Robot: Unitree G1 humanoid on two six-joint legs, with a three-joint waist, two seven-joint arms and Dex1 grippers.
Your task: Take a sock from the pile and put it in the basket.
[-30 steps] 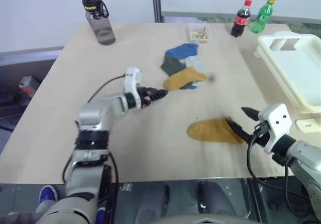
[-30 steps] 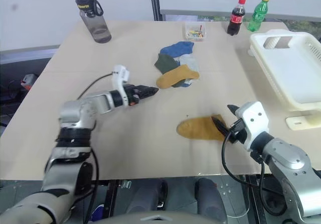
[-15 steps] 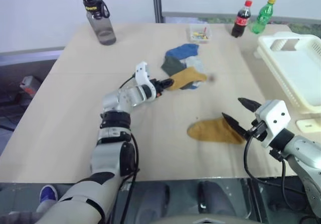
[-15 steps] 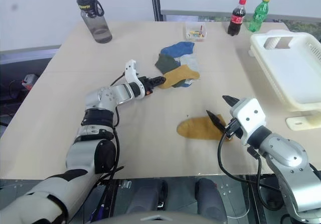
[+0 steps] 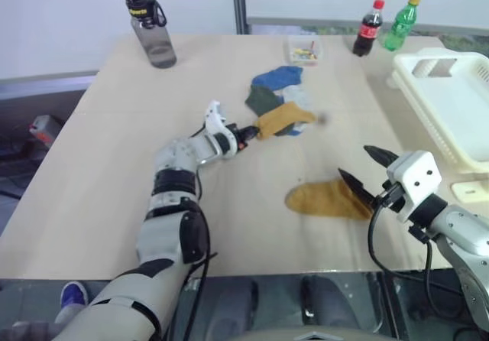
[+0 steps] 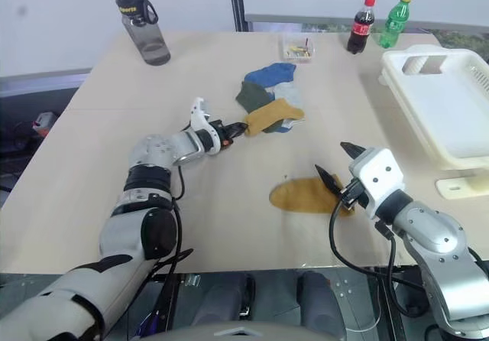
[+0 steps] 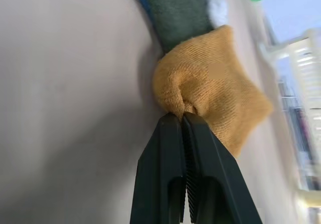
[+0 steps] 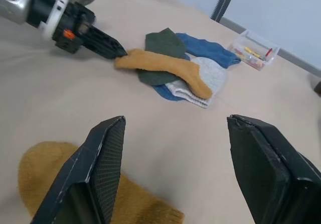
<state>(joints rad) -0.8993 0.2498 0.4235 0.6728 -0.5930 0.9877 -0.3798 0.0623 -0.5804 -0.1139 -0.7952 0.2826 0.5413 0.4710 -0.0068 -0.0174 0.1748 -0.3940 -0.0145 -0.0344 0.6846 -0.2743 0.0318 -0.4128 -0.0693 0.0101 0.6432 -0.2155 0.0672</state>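
Since a second ago, the left gripper [image 5: 250,133] has reached forward to the pile [image 5: 280,100] and snapped closed. At frame centre it now pinches the near edge of a mustard sock [image 7: 213,96], the fabric bunched into a small fold between the black fingertips [image 7: 186,126]. That sock lies on top of the pile, draped over a dark green sock [image 5: 263,99], with blue and pale grey ones beneath, just above centre frame.

Lower right, the right gripper [image 5: 365,169] hangs with its jaws spread wide and empty, above the cuff end of a second mustard sock [image 5: 325,199] lying flat on the table [image 5: 114,165], apart from the pile.

The basket [image 5: 451,108] sits at the right edge of the frame, well apart from the left gripper, on the far side of the right arm. A dark water bottle [image 5: 149,27] stands upper left; a small clear box [image 5: 304,50] and two drink bottles stand along the top.

The hold looks shallow, only a pinch of cloth at the very edge. Lifting fast could let the sock slide free. The draped sock may also drag the green one beneath it, pulling two out or scattering the pile. The carry to the basket crosses the right arm's space, so a dangling sock could snag on those open jaws, or the arms could meet.
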